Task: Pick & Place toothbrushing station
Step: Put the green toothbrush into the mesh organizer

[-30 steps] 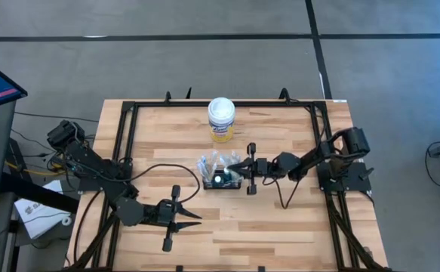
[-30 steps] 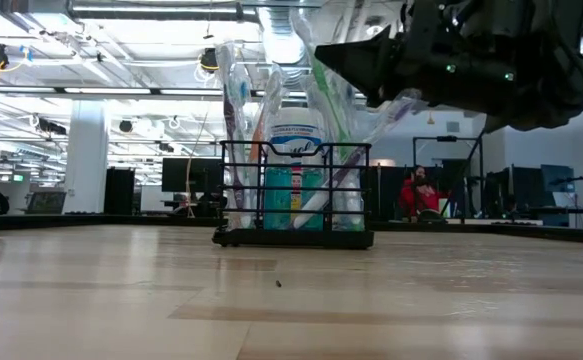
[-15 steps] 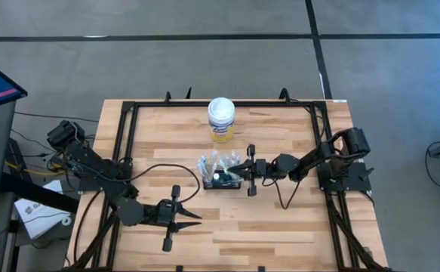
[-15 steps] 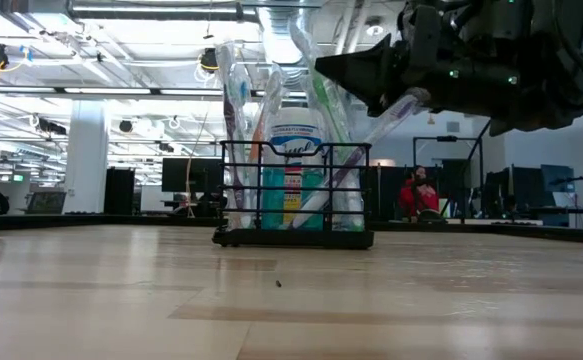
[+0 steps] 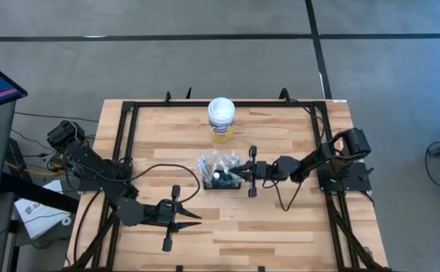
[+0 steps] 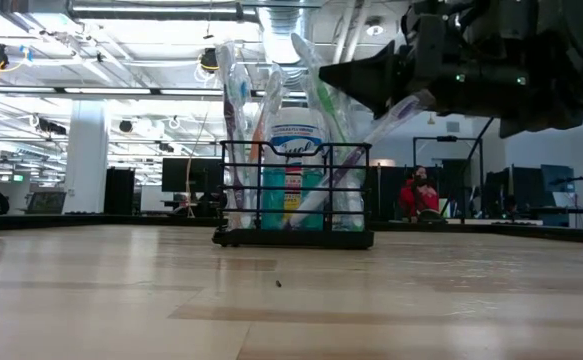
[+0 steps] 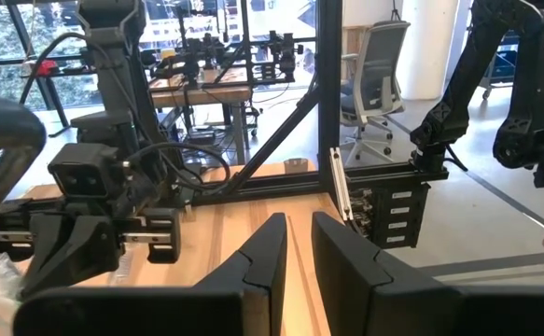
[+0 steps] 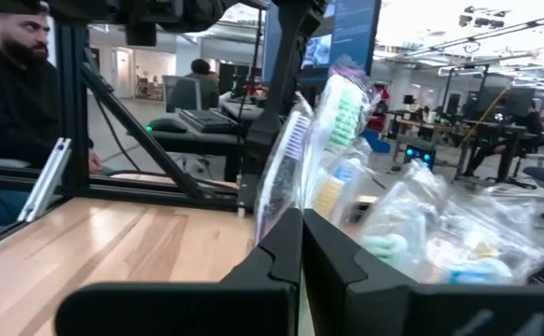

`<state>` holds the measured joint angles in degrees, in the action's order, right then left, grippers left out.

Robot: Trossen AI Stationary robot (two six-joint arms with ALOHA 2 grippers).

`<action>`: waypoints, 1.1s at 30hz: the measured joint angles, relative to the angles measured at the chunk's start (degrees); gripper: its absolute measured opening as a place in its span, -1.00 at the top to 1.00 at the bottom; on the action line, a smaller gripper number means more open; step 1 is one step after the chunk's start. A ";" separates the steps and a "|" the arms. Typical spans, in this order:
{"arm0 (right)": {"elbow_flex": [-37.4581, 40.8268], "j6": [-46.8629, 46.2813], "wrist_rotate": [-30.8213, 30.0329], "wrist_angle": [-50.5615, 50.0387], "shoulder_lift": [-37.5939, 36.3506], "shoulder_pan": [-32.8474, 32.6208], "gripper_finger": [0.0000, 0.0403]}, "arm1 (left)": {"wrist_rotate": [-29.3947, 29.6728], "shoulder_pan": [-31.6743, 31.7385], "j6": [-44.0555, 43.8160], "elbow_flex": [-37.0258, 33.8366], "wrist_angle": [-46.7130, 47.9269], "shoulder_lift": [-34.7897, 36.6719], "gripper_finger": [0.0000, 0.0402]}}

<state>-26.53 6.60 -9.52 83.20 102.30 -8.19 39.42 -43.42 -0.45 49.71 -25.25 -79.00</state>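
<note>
Bright, even overhead light; ceiling lamps (image 6: 156, 12) glare in the low view, and the near bench (image 6: 271, 320) blurs.

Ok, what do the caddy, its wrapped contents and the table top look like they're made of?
The toothbrushing station looks like thin black metal wire, matte: open bars you can see through. The toothbrushes in it seem sealed in clear plastic film, glossy and crinkled. The table top looks like butcher-block wood, light and smooth, with visible strips, framed by black metal rails. The right gripper sits over the caddy.
</note>
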 joint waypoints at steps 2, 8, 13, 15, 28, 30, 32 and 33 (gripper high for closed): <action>0.13 0.01 0.02 0.20 0.00 -0.07 1.00 | 0.00 0.00 0.00 0.00 0.00 0.00 0.75; 0.16 -0.01 0.00 -0.29 0.00 -0.04 1.00 | -0.01 0.00 -0.02 0.00 0.00 -0.01 0.75; 0.16 -0.03 0.02 -1.07 0.00 -0.07 1.00 | -0.01 0.00 -0.22 0.00 0.01 0.00 0.75; 0.16 -0.07 0.10 -1.08 0.00 -0.06 1.00 | -0.01 0.00 -0.43 -0.02 0.05 -0.01 0.75; 0.16 -0.22 0.24 -0.92 0.00 -0.17 0.89 | 0.15 0.00 -1.52 -1.77 -0.76 -0.04 0.75; 0.16 -0.48 0.24 -0.92 0.00 -0.44 0.77 | 0.15 0.00 -1.52 -1.77 -0.84 -0.04 0.75; 0.16 -0.52 0.26 -0.89 0.00 -0.54 0.63 | 0.17 0.00 -1.52 -1.77 -0.84 -0.04 0.75; 0.16 -0.60 0.26 -0.89 0.00 -0.61 0.57 | 0.17 0.00 -1.51 -1.77 -0.86 -0.04 0.75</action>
<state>-26.37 6.00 -9.26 82.30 102.30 -8.80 39.59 -43.42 -1.97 47.94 -26.11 -79.05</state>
